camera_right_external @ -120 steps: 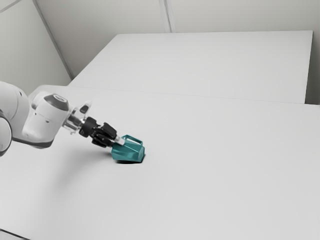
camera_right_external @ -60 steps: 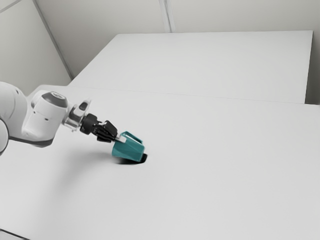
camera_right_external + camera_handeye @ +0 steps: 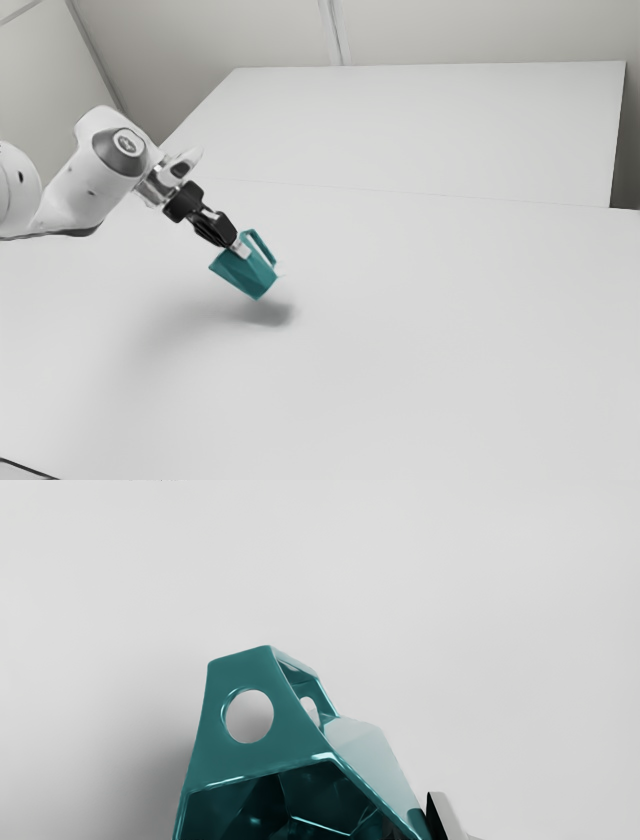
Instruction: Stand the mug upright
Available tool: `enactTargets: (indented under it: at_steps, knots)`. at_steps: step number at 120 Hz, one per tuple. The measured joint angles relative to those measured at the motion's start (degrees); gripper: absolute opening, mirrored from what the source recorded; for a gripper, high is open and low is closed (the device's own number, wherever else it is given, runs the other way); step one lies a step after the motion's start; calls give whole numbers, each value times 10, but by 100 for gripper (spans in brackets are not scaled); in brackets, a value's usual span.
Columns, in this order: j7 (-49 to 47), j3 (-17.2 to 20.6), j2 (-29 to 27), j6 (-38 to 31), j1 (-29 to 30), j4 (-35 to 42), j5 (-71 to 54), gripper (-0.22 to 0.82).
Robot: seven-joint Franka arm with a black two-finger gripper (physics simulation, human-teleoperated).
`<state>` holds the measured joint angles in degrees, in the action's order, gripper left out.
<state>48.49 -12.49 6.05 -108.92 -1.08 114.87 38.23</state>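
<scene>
Gripper closed on mug; mug raised and tilted

Inspection finds the teal mug gripped between the two fingers and held clear of the table, its shadow falling on the surface beneath it. In the exterior view, one pale fingertip lies against the mug's near side; a second pale tip, partly hidden behind the mug, appears to be the opposite finger's. The mug leans: its base points down and toward the exterior view's right, its mouth up and toward the arm. It is neither upright nor set down.

The wrist view shows the open mouth turned toward the hand, the angular handle extending away from the fingers, and a round hole through the handle's face. One fingertip bears on the mug's side wall.
</scene>
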Motion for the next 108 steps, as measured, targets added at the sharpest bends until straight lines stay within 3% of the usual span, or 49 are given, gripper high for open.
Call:
enactTargets:
  at_steps: [21,43,108]
  knots:
    - [-69,58,-4,-49,-5,-18,-165,-18]
    - [-156,87,-6,-91,-4,-21,-286,-18]
    - [-349,109,39,-176,-16,10,-386,-18]
